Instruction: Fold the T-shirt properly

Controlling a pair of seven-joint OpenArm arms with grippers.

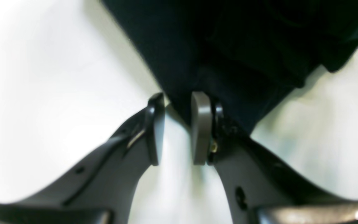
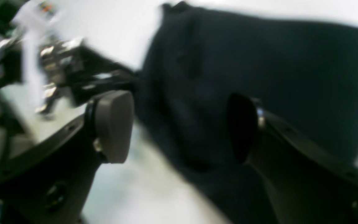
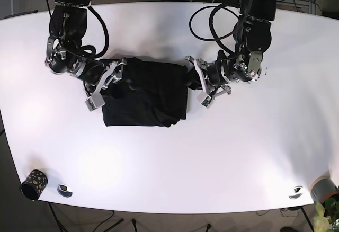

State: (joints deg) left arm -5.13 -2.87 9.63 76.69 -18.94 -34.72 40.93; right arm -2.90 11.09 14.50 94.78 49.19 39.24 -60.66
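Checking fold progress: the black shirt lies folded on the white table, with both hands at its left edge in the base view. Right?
Not quite. In the base view the hands flank the shirt: right hand at its left edge, left hand at its right edge. The rest holds.

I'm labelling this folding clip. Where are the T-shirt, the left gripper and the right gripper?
T-shirt (image 3: pixel 145 94): base view, middle of the dark folded cloth.
left gripper (image 1: pixel 177 127): left wrist view, gap between its fingertips.
right gripper (image 2: pixel 179 127): right wrist view, midway between its pads.

Black arms, grey-padded fingers (image 1: pixel 201 127), looped cables (image 3: pixel 212 23)
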